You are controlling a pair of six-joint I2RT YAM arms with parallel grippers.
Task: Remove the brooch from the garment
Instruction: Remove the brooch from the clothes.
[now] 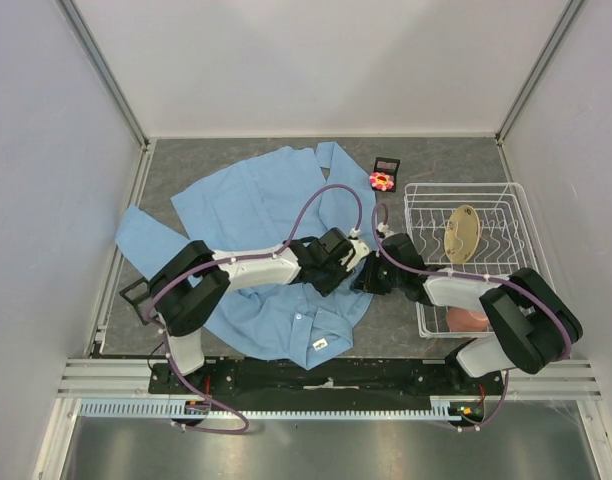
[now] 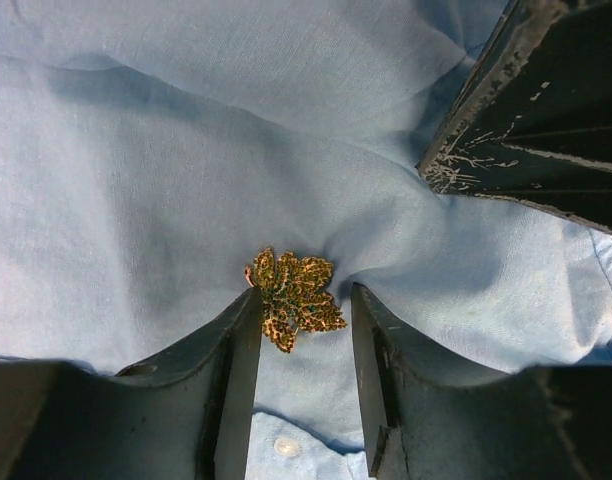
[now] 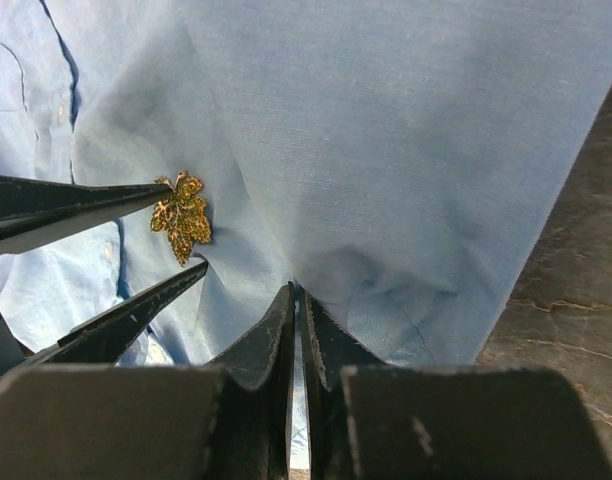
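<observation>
Blue cloth fills both wrist views. Nearest the left wrist camera, the left gripper [image 2: 304,293] stands spread, one finger on each side of a gold leaf pin [image 2: 291,300] fixed to the shirt [image 2: 186,150]. The cloth puckers away from the pin toward the right gripper [image 2: 526,110], which looms at upper right.

The right wrist view shows what that one hides. There the right gripper [image 3: 297,290] is pressed together on a raised fold of shirt, near the pin. The shirt's edge and bare grey bench [image 3: 576,300] lie to the right.

Both wrist views show the brooch. It is the gold leaf pin between the left gripper's fingers. Something pink lies well beyond both grippers, on the bench just beside the shirt's far right edge. A dark case [image 1: 387,163] sits right behind it; whether they touch I cannot tell.

The grippers meet over the shirt's right front, near its edge. A white wire rack [image 1: 461,185] stands just right of them, close to the right arm. Bare bench runs behind the shirt to the back wall.
</observation>
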